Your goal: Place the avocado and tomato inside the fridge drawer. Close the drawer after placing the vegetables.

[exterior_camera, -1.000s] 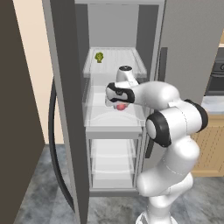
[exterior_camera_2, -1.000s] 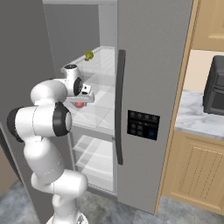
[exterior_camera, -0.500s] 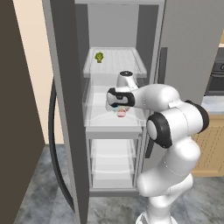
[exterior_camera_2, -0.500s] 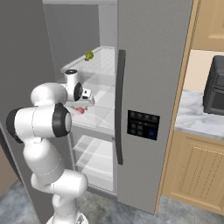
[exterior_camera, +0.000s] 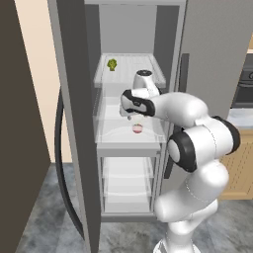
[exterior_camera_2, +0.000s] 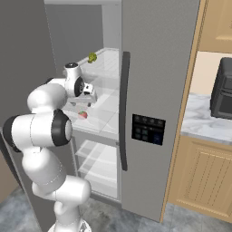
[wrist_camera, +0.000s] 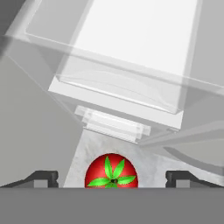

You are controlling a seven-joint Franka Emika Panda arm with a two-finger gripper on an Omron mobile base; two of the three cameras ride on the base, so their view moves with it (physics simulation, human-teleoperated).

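A: Left base view, item one?
B: The small glossy red tomato [exterior_camera: 137, 128] is seen lying in the wide translucent clear-plastic fridge drawer [exterior_camera: 106, 132], under the spread two-finger gripper [exterior_camera: 132, 114].

A: Right base view?
B: A yellow-green lumpy item [exterior_camera_2: 92, 57] is noted on the white shelf [exterior_camera_2: 108, 63] above.

A: Hand view?
B: Both tips are parted beside the tomato; a straight lift is advised.

Base views flank fridge [exterior_camera: 133, 29]; hand view looks down.

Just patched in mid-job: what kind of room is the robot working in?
A home kitchen, by the look of it: an open fridge with a clear drawer holding a tomato, wooden cabinets, and a dark countertop appliance.
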